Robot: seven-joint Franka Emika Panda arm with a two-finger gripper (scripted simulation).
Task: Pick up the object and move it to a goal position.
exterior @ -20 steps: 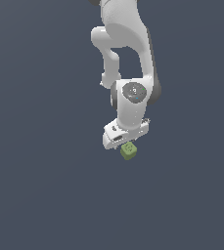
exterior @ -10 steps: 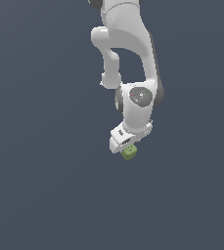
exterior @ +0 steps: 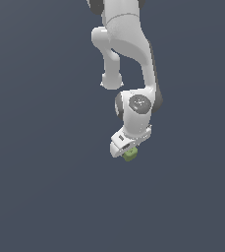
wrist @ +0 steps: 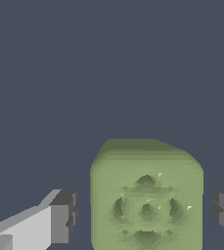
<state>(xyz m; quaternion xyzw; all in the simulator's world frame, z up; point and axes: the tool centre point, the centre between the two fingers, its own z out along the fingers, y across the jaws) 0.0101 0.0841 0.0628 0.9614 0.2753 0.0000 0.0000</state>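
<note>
The object [wrist: 146, 197] is a small olive-green cube with a faint embossed pattern on the face turned to the wrist camera. In the wrist view it sits between my gripper's [wrist: 145, 215] two dark fingertips [wrist: 64, 215], with a gap on each side, so the gripper is open. In the exterior view only a corner of the cube [exterior: 130, 155] peeks out under the white hand, and my gripper [exterior: 127, 151] is down around it on the dark grey floor.
The white arm [exterior: 126, 54] reaches down from the top of the exterior view. A plain dark grey surface [exterior: 45, 187] surrounds the cube on all sides.
The hand has come down over the cube and shifted slightly toward the exterior view's right. The cube has stayed in place and now shows less under the hand.
</note>
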